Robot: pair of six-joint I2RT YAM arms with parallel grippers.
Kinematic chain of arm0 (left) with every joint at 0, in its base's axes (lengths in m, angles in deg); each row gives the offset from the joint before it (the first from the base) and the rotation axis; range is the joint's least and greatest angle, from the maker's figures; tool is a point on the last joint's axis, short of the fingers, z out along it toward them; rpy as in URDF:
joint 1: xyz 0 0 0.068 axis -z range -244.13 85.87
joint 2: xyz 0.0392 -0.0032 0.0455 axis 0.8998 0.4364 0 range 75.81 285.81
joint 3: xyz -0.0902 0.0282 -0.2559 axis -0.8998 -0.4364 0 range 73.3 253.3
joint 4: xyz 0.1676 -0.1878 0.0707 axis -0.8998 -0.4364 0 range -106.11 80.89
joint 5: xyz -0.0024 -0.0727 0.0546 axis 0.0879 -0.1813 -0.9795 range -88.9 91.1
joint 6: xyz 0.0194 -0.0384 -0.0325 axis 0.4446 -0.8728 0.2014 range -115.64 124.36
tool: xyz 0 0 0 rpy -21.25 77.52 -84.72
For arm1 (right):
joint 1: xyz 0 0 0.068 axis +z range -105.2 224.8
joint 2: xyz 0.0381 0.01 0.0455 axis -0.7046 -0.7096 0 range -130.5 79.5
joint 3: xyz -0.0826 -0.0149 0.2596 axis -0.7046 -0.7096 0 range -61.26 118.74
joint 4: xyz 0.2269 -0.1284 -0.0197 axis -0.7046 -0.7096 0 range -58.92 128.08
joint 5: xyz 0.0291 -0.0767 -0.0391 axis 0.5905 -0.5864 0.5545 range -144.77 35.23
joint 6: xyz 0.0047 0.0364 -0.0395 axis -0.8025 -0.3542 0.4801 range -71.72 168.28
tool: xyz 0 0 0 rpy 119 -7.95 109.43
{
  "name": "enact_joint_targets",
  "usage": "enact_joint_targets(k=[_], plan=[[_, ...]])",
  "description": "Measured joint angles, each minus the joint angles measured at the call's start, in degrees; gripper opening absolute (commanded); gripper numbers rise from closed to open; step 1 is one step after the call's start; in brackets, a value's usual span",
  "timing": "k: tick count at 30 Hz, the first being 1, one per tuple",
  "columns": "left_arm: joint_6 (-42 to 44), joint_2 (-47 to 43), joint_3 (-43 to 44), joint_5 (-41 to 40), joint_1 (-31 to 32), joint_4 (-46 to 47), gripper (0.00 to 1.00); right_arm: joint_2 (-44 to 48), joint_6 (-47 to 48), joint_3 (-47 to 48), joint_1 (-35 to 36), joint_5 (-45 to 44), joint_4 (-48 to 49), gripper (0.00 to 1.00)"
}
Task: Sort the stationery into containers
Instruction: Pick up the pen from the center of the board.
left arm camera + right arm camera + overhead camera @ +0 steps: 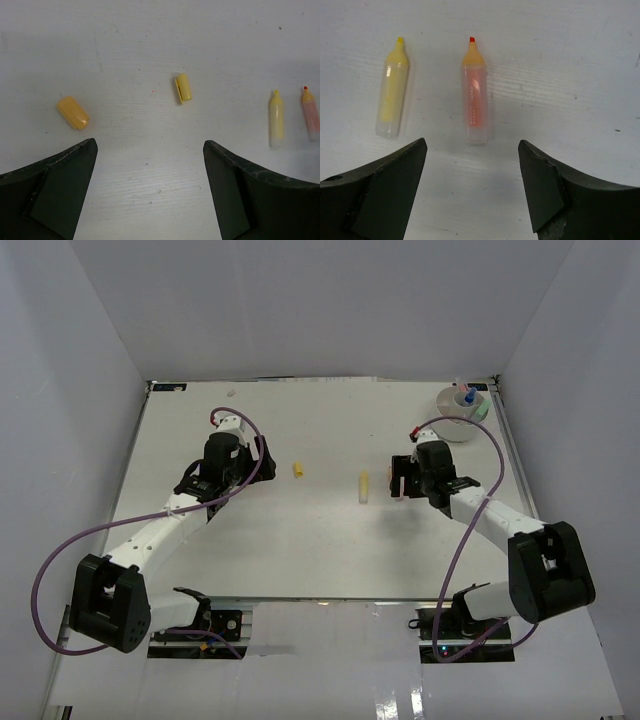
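Loose stationery on the table [300,550]: four items counted.
- Two uncapped highlighters, side by side, not touching, tips pointing the same way: one yellow highlighter [391,92], one orange highlighter [476,97] with red tip. Both lie mid-table, right of centre.
- Two short capsule-shaped pieces, apart from each other: one yellow cap [183,88], one orange-yellow cap [73,112]. Both lie left of the highlighters.

One round white tub [462,412] at far right corner, well apart from the loose items; contents too small to count.

Right gripper [472,172]: jaws spread, nothing between them, orange highlighter just ahead of the gap.
Left gripper [150,170]: jaws spread, nothing between them, both caps ahead.
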Motion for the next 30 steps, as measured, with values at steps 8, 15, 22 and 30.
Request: enact_joint_targets(k=[8, 15, 22, 30], plan=[[0.02, 0.0, 0.0, 1.18, 0.02, 0.02, 0.98, -5.92, -0.44, -0.02, 0.72, 0.61, 0.46, 0.67], [0.04, 0.0, 0.0, 1.86, 0.02, 0.02, 0.98, -10.47, -0.31, 0.0, 1.73, 1.22, 0.63, 0.62], [0.04, 0.0, 0.0, 2.54, 0.02, 0.09, 0.98, -12.28, -0.02, 1.42, 2.14, -0.31, 1.11, 0.59], [0.07, 0.0, 0.0, 3.19, 0.02, 0.15, 0.98, -13.0, 0.83, 1.92, 2.19, -2.38, 1.07, 0.41]])
